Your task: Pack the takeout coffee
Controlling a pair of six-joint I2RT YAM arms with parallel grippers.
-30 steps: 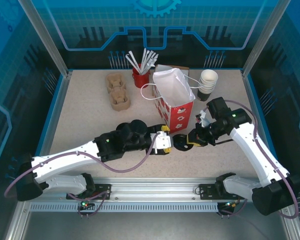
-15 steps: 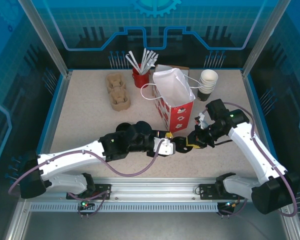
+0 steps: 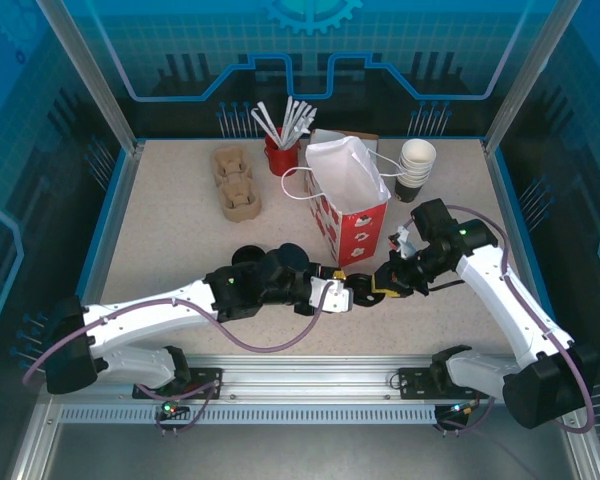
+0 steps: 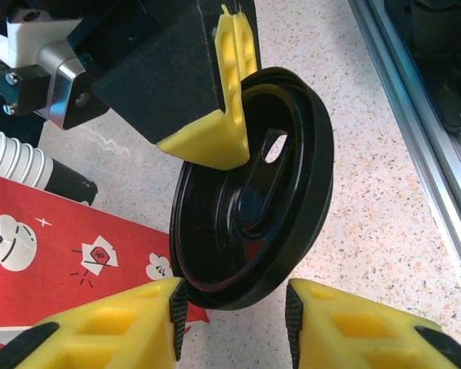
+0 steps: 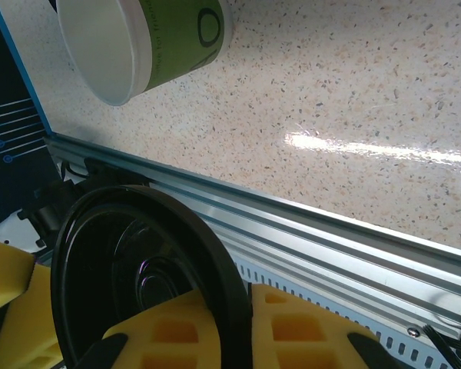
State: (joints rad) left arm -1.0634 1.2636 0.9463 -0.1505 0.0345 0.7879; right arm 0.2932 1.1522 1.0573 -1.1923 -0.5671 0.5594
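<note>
Counted: one red paper bag (image 3: 352,205); one takeout coffee cup (image 5: 169,38), olive-sided, white round end showing; two black lids (image 4: 292,177); one stack of cups (image 3: 416,165); two grippers.
Held lid: upright on edge, pinched in right gripper (image 3: 375,285), just beside bag's near corner.
Cup: beyond lid in right wrist view, apart from the fingers; base or mouth not told.
Left gripper (image 3: 340,293): spread, straddling lid's lower rim.
Against a second ago: left gripper a little lower, jaws narrower; right gripper and lid as before.
</note>
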